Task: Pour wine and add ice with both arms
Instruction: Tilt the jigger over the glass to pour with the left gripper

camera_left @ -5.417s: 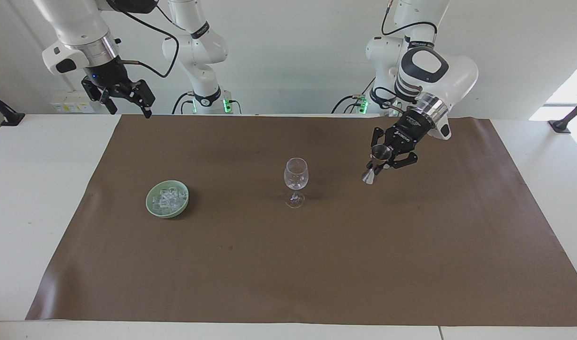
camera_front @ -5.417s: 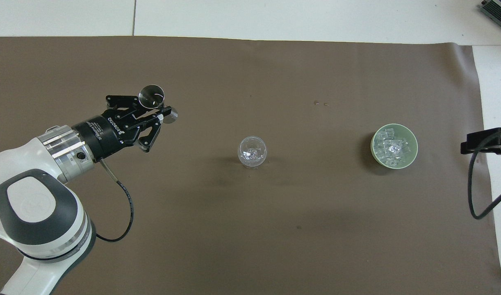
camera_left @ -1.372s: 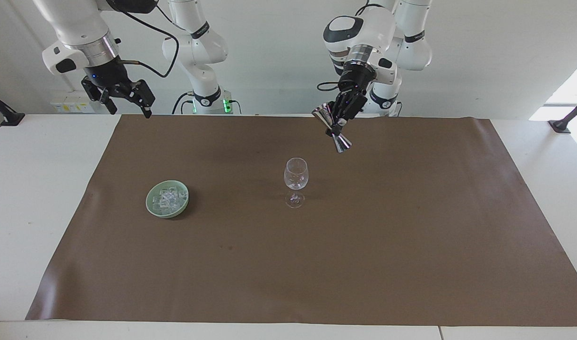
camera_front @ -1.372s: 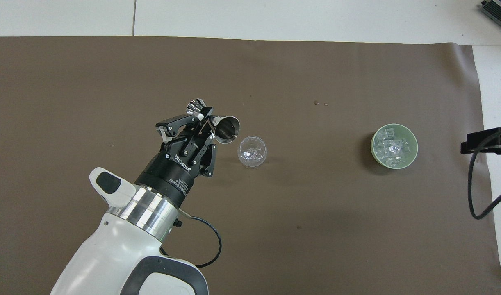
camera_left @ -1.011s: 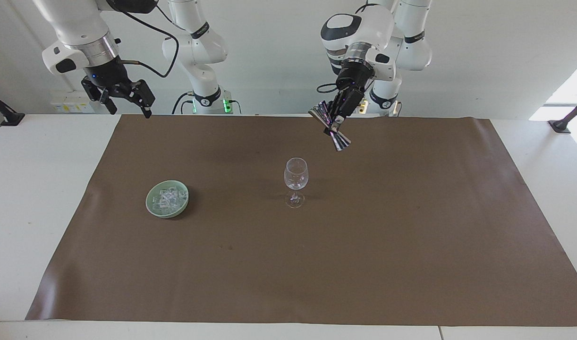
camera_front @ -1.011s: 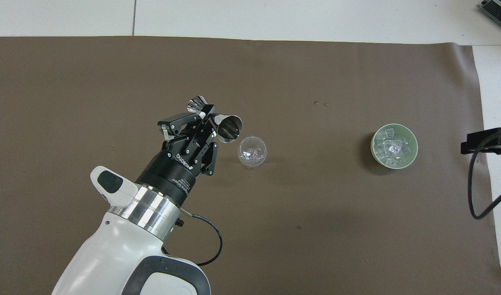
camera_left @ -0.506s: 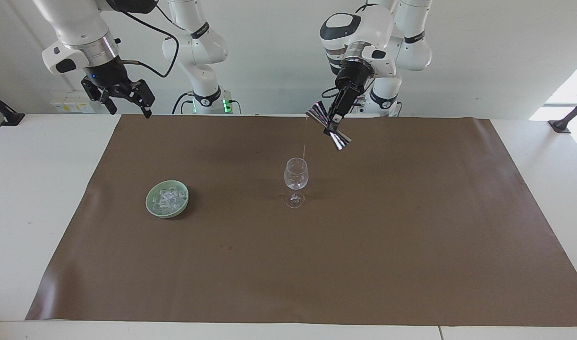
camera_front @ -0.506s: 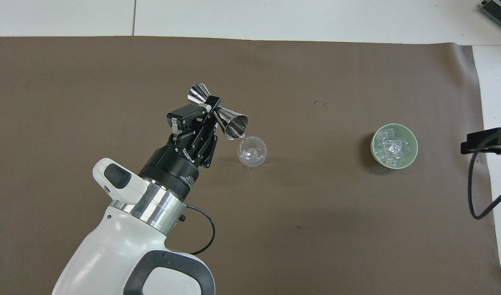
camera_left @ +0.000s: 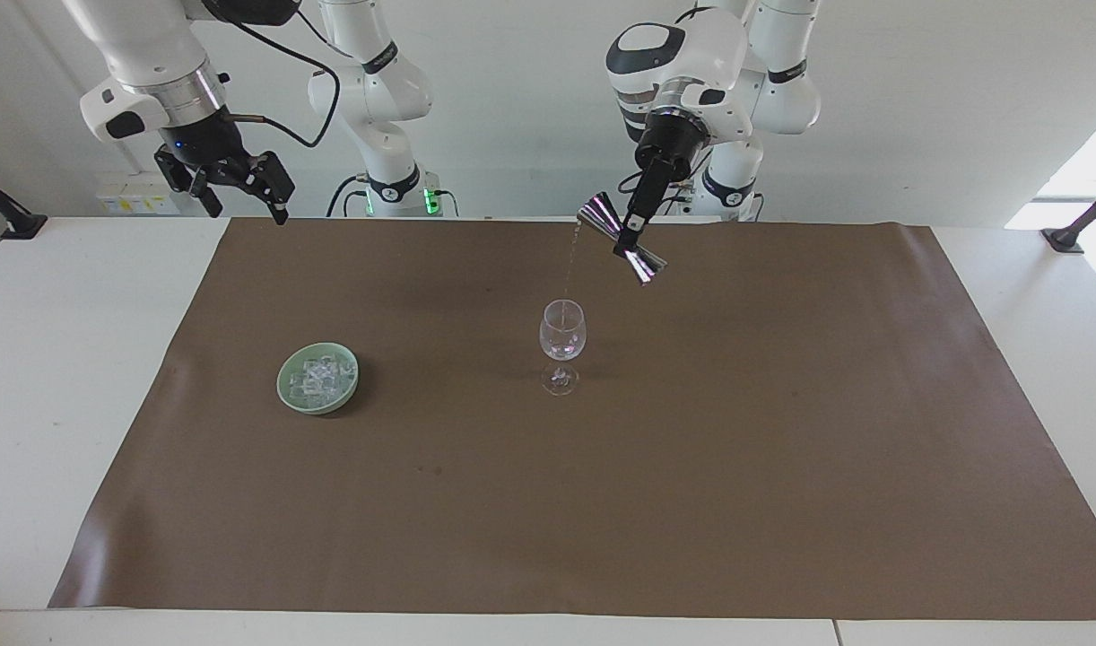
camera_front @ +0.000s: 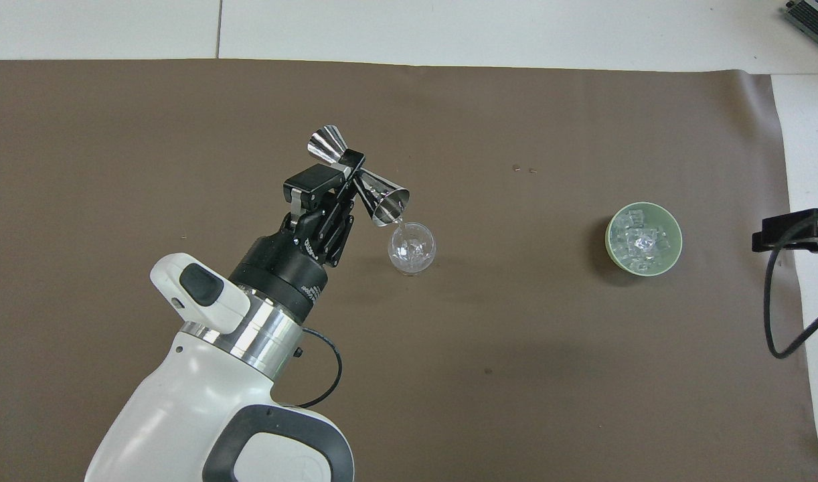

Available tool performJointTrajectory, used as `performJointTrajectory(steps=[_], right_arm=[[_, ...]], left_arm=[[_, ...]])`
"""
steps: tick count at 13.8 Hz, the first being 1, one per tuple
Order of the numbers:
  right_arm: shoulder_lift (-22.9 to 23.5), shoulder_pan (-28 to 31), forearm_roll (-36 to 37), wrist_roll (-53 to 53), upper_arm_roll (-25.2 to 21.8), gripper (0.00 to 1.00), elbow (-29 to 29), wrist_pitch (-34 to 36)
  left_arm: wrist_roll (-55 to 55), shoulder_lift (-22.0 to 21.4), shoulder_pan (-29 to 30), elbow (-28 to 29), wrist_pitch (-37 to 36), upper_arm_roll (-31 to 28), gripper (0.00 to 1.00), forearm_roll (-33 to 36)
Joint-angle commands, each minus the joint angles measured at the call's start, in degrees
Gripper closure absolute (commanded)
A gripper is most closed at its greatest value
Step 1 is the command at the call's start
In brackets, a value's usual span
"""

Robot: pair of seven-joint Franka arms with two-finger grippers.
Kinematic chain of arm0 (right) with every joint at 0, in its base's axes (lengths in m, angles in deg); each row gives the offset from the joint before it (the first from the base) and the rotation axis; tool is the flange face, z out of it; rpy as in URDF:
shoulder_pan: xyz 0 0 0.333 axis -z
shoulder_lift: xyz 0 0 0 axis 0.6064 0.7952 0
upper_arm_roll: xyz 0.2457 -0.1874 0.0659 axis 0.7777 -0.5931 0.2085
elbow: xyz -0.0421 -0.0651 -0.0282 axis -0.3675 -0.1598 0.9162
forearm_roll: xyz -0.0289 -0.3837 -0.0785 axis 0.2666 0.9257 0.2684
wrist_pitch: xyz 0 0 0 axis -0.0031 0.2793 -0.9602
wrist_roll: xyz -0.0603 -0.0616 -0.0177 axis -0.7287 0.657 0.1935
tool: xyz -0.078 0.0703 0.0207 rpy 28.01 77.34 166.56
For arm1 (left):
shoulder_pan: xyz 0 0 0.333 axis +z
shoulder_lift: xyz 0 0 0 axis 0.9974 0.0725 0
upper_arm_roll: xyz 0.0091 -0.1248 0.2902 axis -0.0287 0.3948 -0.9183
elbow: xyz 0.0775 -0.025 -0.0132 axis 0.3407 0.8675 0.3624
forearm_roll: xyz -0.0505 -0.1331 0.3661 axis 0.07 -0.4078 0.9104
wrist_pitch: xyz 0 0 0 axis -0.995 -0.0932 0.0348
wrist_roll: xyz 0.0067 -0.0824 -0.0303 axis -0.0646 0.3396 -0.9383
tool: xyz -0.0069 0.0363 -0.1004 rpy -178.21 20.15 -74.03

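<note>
A clear wine glass [camera_left: 562,341] [camera_front: 412,248] stands upright at the middle of the brown mat. My left gripper [camera_left: 627,235] [camera_front: 349,173] is shut on the waist of a silver double-cone jigger [camera_left: 621,239] [camera_front: 360,177], held high above the mat beside the glass. The jigger is tipped with its larger mouth toward the glass, and a thin stream of liquid [camera_left: 569,265] falls from it into the glass. Clear ice cubes [camera_left: 317,378] [camera_front: 641,240] fill a green bowl [camera_left: 289,388] [camera_front: 677,241] toward the right arm's end. My right gripper [camera_left: 239,187] [camera_front: 787,231] is open and waits high over the table's edge.
The brown mat [camera_left: 602,502] covers most of the white table [camera_left: 55,359]. Two tiny specks [camera_front: 523,169] lie on the mat farther from the robots than the bowl. A black clamp [camera_left: 1073,235] sits at the table's edge at the left arm's end.
My left gripper carried the jigger from the left arm's end to beside the glass, raised it and tipped it over. Liquid now streams into the glass. The right arm has not moved.
</note>
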Motion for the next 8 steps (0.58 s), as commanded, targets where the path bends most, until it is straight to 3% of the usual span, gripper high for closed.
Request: performJointTrajectory(steps=[1,8], right_arm=[[-0.9,0.62,-1.35,-1.8,0.25,0.0,-0.89,-0.06],[-0.9,0.62,-1.35,-1.8,0.25,0.0,-0.89,-0.06]], left_arm=[[2.93,1.55,-1.11,-2.44,1.6,-0.55,1.0,-0.39],[7.94,4.1,-0.75,-6.67,1.42,-0.63,1.0,-0.13]])
